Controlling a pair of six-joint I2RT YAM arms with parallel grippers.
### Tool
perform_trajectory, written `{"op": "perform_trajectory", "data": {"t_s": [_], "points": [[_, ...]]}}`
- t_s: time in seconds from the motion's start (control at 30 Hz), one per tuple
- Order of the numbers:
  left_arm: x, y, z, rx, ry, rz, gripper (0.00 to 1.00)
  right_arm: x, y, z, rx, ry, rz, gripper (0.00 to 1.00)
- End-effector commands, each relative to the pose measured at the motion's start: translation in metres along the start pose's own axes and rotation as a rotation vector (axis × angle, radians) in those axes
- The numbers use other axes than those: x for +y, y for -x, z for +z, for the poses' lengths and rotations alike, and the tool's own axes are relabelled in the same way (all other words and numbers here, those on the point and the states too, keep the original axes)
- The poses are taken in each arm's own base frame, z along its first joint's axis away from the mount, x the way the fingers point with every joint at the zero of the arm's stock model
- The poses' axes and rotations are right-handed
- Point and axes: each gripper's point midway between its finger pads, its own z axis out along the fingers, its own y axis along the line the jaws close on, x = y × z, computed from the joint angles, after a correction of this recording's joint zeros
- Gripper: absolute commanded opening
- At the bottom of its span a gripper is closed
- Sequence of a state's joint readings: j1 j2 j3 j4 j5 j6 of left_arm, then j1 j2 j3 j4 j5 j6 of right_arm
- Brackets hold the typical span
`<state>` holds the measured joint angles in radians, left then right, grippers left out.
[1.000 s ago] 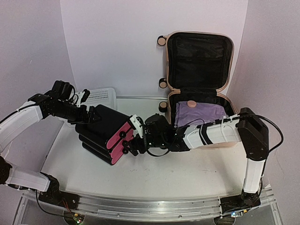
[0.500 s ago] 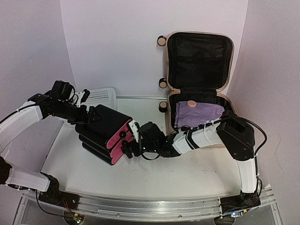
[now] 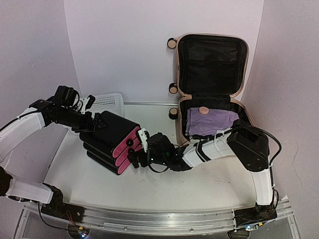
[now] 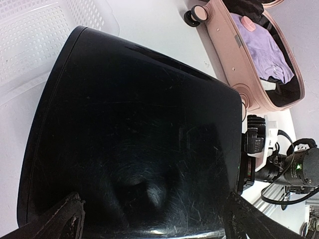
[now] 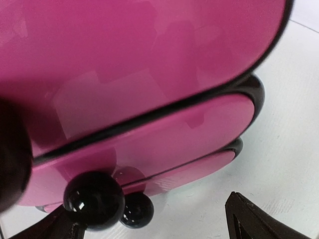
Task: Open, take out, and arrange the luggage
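The beige-pink luggage (image 3: 212, 35) stands at the back right with its lid raised, black lining showing; it also appears in the left wrist view (image 4: 234, 64). Purple cloth (image 3: 212, 121) and a small pink round piece (image 3: 203, 110) lie in its base. A black box (image 3: 107, 132) with three pink drawer fronts (image 5: 149, 64) sits tilted at centre left. My left gripper (image 3: 89, 121) is open at the box's back edge (image 4: 149, 224), fingers at either side. My right gripper (image 3: 137, 149) stands open at the drawer fronts, a black knob (image 5: 94, 199) by its left finger.
A white mesh basket (image 3: 107, 102) lies behind the black box at the back left (image 4: 30, 45). The white wall runs close behind the luggage. The right arm stretches across the table in front of the luggage base.
My right arm has moved down a little at the pink drawer fronts, and its jaws have spread a little wider. The left arm and the box have stayed put.
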<state>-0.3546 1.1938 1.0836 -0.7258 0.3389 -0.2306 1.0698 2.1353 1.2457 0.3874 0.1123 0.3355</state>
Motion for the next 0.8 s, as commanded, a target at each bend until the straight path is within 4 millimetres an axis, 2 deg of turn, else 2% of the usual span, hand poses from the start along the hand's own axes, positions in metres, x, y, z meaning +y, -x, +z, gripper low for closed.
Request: {"op": "perform_trajectory", "data": {"t_s": [0.0,0.17,0.4,0.53,0.77], "points": [[0.010,-0.037,0.006,0.134,0.028,-0.061,0.98,0.006,0.037,-0.027,-0.105,0.017,0.010,0.98],[0.010,-0.037,0.007,0.135,0.028,-0.061,0.98,0.010,0.033,-0.043,-0.079,0.046,-0.028,0.98],[0.010,-0.037,0.007,0.137,0.030,-0.061,0.98,0.036,0.058,-0.062,-0.105,0.160,-0.112,0.90],[0.010,-0.036,0.007,0.137,0.027,-0.062,0.98,0.042,0.070,-0.059,-0.123,0.172,-0.121,0.88],[0.009,-0.036,0.005,0.128,0.026,-0.060,0.98,0.048,0.088,-0.044,-0.154,0.166,-0.114,0.71]]}}
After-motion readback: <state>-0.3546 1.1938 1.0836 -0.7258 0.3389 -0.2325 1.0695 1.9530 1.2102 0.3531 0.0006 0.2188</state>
